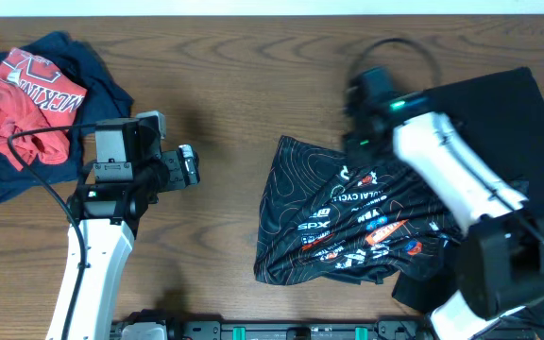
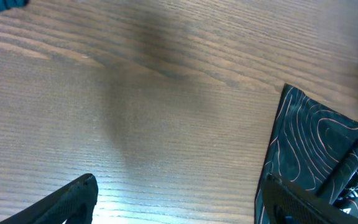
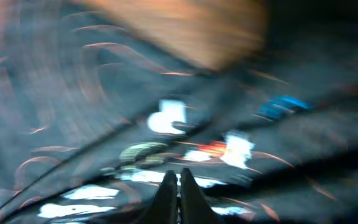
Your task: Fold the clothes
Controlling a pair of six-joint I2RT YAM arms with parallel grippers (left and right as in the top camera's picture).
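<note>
Table (image 1: 225,57): brown wood grain, with garments at both ends and bare wood in the middle.
Black cycling jersey (image 1: 348,222): lies crumpled right of centre, towards the near edge. It has a thin contour-line print, and its colourful logos face up. Its far left corner lies flat on the wood.
Plain black garment (image 1: 527,123): spread at the right end. The jersey's right side lies over it.
Red garment (image 1: 22,104): bunched in the far left corner, with white lettering showing.
Navy garment (image 1: 93,80): under and around the red one, in the same heap, well apart from the jersey.
Left gripper (image 1: 185,167): hovers over bare wood between the heap and the jersey, pointing right. Its jaws are spread wide with nothing between them. The wrist view shows only table between the two black fingers, and the jersey's corner at the right edge.
Right gripper (image 3: 178,177): sits over the far part of the jersey, close above the printed cloth. Its fingers are pressed together. The wrist view is badly blurred, so I cannot tell whether any cloth is pinched between them.
Right arm (image 1: 461,179): white, reaching from the near right corner across the jersey.
</note>
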